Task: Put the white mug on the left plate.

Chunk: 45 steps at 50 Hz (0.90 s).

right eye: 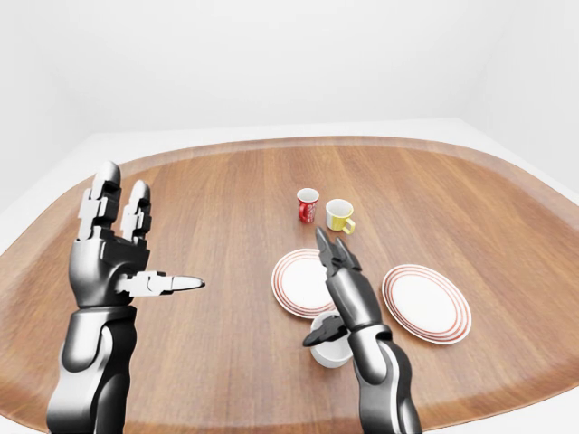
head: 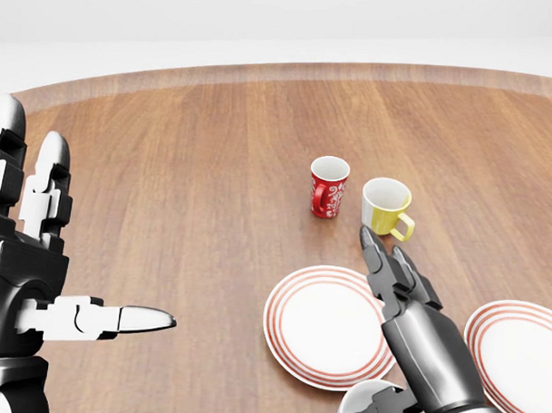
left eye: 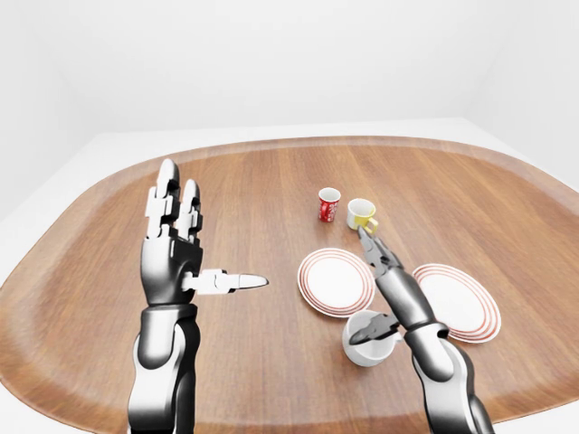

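The white mug (left eye: pixel 368 339) stands upright on the wooden table (left eye: pixel 271 199), just below the left plate (left eye: pixel 333 282), a white plate with red rings. My right hand (left eye: pixel 373 287) is open. Its straight fingers (left eye: pixel 378 260) reach over the plate's right edge and point at the yellow mug, while its thumb (left eye: pixel 364 332) lies across the white mug's rim. In the head view only the mug's rim (head: pixel 362 402) shows at the bottom edge. At the left, my left hand (left eye: pixel 204 253) is raised and open, palm flat, thumb pointing right, holding nothing.
A red patterned mug (left eye: pixel 328 204) and a yellow mug (left eye: pixel 361 214) stand side by side above the left plate. A second red-ringed plate (left eye: pixel 461 303) lies to the right of my right hand. The table's rounded edge curves past the bottom of the eye views.
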{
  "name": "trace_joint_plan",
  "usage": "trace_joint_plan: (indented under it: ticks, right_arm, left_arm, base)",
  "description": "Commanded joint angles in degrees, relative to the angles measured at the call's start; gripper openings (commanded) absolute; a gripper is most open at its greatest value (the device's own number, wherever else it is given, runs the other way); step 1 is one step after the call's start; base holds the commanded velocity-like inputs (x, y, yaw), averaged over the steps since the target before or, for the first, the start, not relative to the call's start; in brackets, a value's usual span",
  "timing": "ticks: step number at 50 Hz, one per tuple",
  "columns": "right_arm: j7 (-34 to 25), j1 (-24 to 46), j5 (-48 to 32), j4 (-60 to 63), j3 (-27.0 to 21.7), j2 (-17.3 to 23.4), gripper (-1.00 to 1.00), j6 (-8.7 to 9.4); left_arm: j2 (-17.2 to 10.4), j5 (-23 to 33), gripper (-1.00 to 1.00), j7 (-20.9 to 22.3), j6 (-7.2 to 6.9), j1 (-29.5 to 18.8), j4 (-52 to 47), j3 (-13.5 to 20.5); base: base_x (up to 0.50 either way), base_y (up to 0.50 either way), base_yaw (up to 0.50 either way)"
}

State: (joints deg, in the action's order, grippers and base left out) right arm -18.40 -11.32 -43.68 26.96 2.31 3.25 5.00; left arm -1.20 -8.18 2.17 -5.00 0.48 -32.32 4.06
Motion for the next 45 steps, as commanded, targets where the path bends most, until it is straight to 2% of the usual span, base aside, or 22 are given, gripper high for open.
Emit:
trace_joint_plan:
  ticks: [1,30,45]
  right_arm:
    - [0.18,-0.25,-3.13,-0.26,-0.31,-0.26,1.0,0.0]
    - [-2.12,-3.54,-6.0,-2.13,0.12,0.33,1.0,0.0]
    - [-0.85,-3.86,-10.01,-4.55,0.33,0.53,1.0,0.0]
  left_arm:
    - [-0.01,-0.01,1.0,-0.04,0.0,0.0,-0.17,0.02]
    - [0.04,0.01,1.0,-0.04,0.0,0.14,0.23,-0.03]
    - [0.06,-0.01,1.0,-0.11,0.0,0.27,-0.16,0.02]
  base:
    - [0.0,0.0,0.0]
    - [0.0,0.0,0.0]
    - [0.0,0.0,0.0]
